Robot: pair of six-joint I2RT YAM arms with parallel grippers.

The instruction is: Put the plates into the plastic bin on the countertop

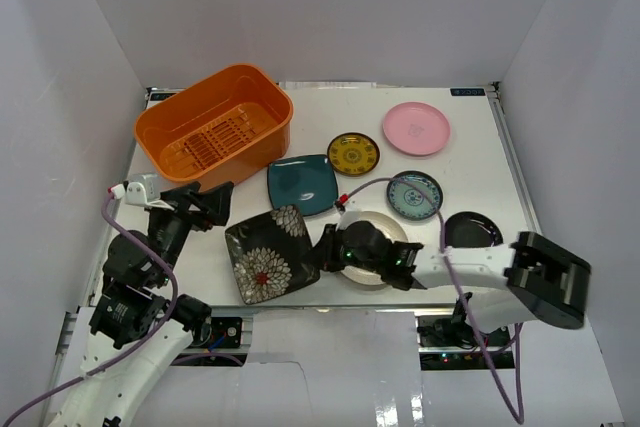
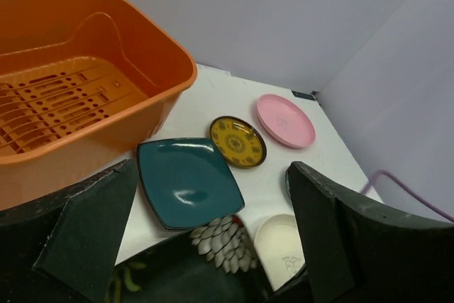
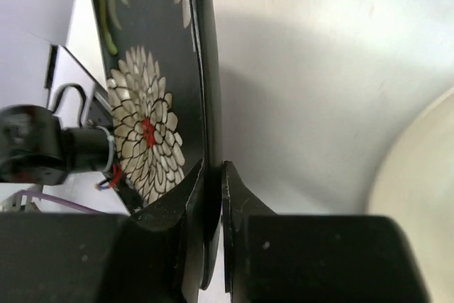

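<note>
The black floral square plate is held up above the front of the white countertop. My right gripper is shut on its right edge; in the right wrist view the jaws pinch the rim of the floral plate. The round cream plate lies under that gripper. My left gripper is open and empty, between the orange plastic bin and the floral plate. The bin holds nothing. The teal square plate lies right of the bin.
Behind on the countertop lie the gold-patterned plate, the pink plate, the blue-green patterned plate and the glossy black plate. White walls close in the left, back and right. A purple cable loops over the right arm.
</note>
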